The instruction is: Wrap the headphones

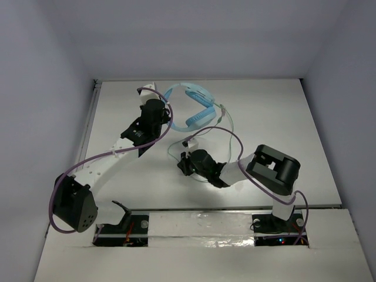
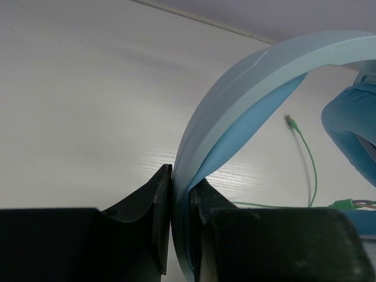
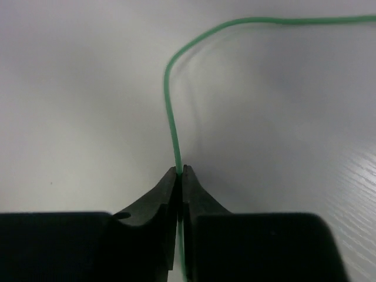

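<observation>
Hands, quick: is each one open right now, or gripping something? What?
Left hand: closed on the headband of the headphones.
Right hand: closed, pinching the green cable.

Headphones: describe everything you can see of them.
Light blue over-ear headphones sit toward the table's far side: a wide smooth headband, padded earcups, a thin pale-green cable. The left gripper is shut on the headband; the right gripper pinches the cable, which curves loosely over the table.
</observation>
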Controlling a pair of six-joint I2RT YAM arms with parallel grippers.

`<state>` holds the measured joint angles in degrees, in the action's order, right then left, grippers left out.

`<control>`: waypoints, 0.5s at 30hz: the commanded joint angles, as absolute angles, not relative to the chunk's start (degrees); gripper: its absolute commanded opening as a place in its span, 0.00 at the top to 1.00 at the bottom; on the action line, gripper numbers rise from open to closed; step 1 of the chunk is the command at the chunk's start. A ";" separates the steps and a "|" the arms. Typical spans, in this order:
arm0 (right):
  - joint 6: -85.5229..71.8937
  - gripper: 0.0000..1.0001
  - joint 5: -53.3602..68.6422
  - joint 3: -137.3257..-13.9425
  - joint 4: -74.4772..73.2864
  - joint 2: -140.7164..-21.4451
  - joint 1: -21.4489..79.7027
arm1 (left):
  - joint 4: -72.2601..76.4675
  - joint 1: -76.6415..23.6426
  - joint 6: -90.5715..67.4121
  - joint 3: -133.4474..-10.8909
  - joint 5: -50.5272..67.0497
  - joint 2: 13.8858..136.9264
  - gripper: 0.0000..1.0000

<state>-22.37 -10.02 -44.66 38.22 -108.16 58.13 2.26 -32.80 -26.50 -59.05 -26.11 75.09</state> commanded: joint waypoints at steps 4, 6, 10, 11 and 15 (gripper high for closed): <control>-23.56 1.00 -4.75 -44.66 39.31 -103.13 59.84 | 7.91 -32.52 -28.30 -62.93 -27.77 74.44 1.00; -22.51 1.00 -5.96 -45.17 28.90 -98.55 62.46 | 8.35 -32.52 -27.78 -62.58 -28.30 74.88 1.00; -21.01 1.00 -2.91 -49.30 7.03 -84.75 65.39 | 9.14 -32.52 -27.16 -60.21 -29.71 75.85 1.00; -20.92 1.00 -2.47 -52.44 2.42 -79.68 65.39 | 9.75 -32.52 -27.42 -58.03 -29.10 76.02 1.00; -17.76 1.00 -7.09 -64.54 -20.93 -74.88 65.39 | 14.66 -34.17 -28.83 -51.79 -26.46 76.55 1.00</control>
<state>-20.75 -4.21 -55.86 -1.41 -77.41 65.98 5.52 -32.88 -26.09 -54.87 -27.83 77.19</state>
